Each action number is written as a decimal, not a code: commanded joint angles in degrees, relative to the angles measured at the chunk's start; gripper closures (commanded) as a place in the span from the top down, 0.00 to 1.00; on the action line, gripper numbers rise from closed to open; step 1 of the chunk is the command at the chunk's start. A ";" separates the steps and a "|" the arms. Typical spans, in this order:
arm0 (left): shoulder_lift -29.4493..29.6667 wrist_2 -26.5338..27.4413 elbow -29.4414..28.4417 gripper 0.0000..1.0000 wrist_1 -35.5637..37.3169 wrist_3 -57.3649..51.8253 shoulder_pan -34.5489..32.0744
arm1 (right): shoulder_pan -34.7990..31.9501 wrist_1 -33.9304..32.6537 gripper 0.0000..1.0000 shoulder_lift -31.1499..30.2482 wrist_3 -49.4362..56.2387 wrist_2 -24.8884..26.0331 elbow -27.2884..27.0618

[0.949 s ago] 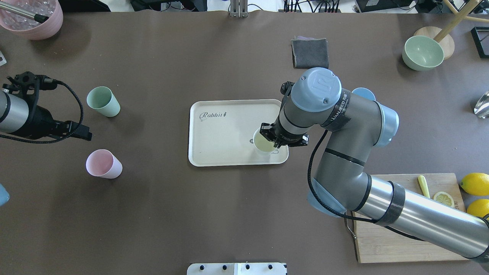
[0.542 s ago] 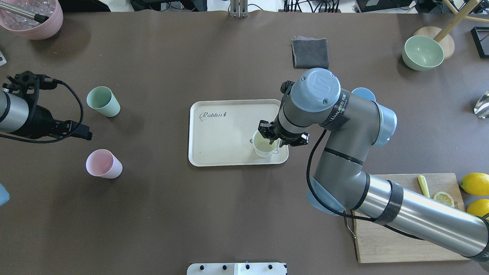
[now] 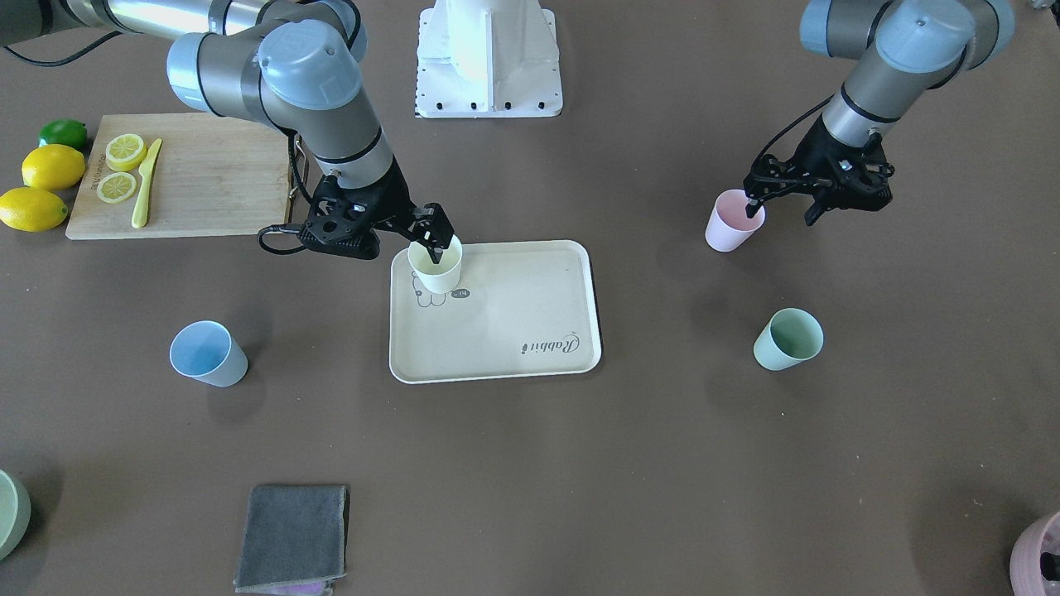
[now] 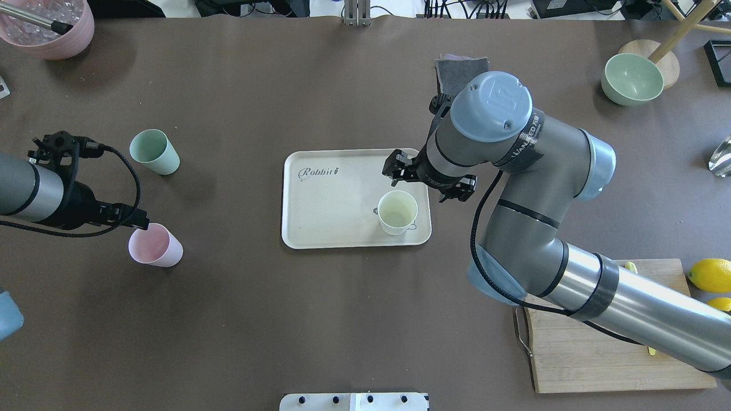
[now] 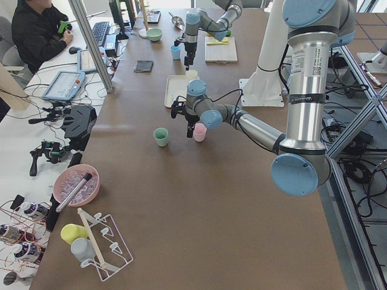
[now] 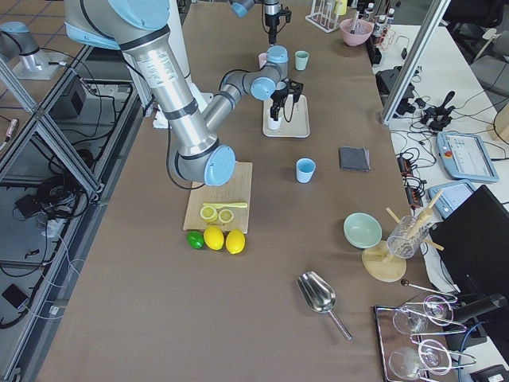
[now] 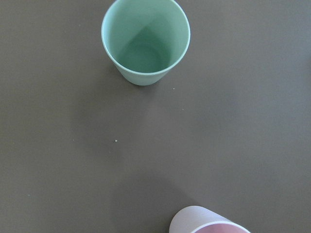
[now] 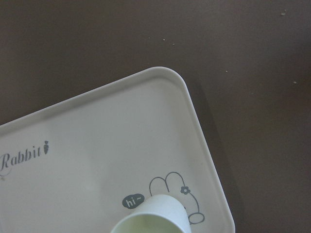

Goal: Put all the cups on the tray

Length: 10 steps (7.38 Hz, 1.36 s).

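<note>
Tray (image 3: 513,306): 1 yellow cup (image 3: 435,265) | table (image 3: 580,463): 3 cups, pink (image 3: 729,223), mint (image 3: 787,339), blue (image 3: 207,354) | left tool (image 3: 781,211) spread | right tool (image 3: 412,234) spread

Four cups (image 3: 435,266) (image 3: 729,222) (image 3: 207,354) (image 3: 787,339), one tray (image 3: 513,306), two whole lemons (image 3: 54,165) (image 3: 33,209), two lemon slices (image 3: 126,151) (image 3: 116,187), one lime (image 3: 62,131), one knife (image 3: 145,186), one cutting board (image 3: 215,182), one cloth (image 3: 291,536)

The right gripper (image 6: 278,106) on the near arm hangs close over the pale yellow cup (image 6: 273,124), which stands upright on the cream tray (image 6: 296,121) (towards its robot-side edge). The light blue cup (image 6: 305,169) stands well apart, near a grey cloth (image 6: 355,157). The mint green cup (image 6: 301,60) and the pink cup (image 6: 262,60) stand to the left of the tray.
</note>
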<state>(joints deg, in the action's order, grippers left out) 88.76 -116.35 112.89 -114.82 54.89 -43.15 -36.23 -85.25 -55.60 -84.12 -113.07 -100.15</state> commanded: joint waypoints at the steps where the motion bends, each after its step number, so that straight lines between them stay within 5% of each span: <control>1: -2.97 1.39 -0.22 0.87 -3.65 0.56 2.36 | -2.35 -0.18 1.00 -0.38 0.36 -2.41 -1.18; 3: -2.71 1.39 -1.27 0.75 -3.84 0.57 2.89 | -2.62 -0.18 1.00 -0.65 0.36 -2.51 -1.54; 5: -2.36 1.48 -1.45 0.74 -3.84 0.57 4.47 | -3.23 -0.27 1.00 -1.00 0.45 -3.56 -2.06; 6: -2.19 1.65 -1.88 0.61 -3.92 0.57 4.82 | -3.41 -0.27 1.00 -1.26 0.53 -3.56 -2.06; 7: -1.58 2.61 -1.89 0.21 -3.92 3.00 5.00 | -3.85 -0.27 1.00 -1.35 0.62 -3.56 -2.06; 8: -0.87 2.71 -1.97 0.00 -3.92 3.98 5.44 | -4.55 -0.70 1.00 -1.44 0.62 -4.26 -2.41; 10: 0.80 2.45 -2.15 0.00 -3.66 4.26 5.44 | -7.52 -1.67 1.00 -2.66 4.46 -6.72 -3.47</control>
<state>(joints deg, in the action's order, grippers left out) 88.54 -113.79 110.89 -118.64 58.84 -37.77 -41.85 -86.46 -57.29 -82.28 -118.43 -102.98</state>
